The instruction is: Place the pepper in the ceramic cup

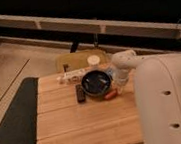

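Observation:
The pepper (110,95), small and orange-red, lies on the wooden table (86,122) just right of the front of a dark bowl. My gripper (118,86) comes down from the white arm (160,97) onto the pepper's right end and is shut on it; the arm's wrist hides the contact. The ceramic cup (93,61), pale cream and round, stands behind the bowl near the table's far edge, about a hand's width beyond the gripper.
A wide dark bowl (96,82) sits between pepper and cup. A black remote-like bar (80,93) lies left of it, and a whitish bottle-like object (69,77) lies behind that. A dark mat (15,122) borders the table's left side. A yellowish chair (77,59) stands behind.

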You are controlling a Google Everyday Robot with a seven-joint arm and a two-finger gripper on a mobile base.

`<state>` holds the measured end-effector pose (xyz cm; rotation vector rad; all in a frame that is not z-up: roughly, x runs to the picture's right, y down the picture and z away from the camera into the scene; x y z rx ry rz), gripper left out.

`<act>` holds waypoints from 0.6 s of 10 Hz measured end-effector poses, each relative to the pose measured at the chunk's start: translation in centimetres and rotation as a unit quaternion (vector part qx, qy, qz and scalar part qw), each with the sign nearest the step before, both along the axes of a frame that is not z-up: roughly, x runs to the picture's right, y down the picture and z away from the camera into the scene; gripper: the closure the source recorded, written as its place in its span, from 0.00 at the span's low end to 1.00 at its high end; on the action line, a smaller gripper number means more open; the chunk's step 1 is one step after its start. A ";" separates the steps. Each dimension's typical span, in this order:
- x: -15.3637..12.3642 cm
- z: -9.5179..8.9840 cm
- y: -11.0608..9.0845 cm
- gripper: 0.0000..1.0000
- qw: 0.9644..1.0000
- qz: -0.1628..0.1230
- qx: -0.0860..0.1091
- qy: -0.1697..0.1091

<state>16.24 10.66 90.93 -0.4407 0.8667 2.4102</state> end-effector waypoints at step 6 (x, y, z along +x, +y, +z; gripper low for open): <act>-0.3 -9.9 -7.3 1.00 0.985 0.002 0.167 -0.034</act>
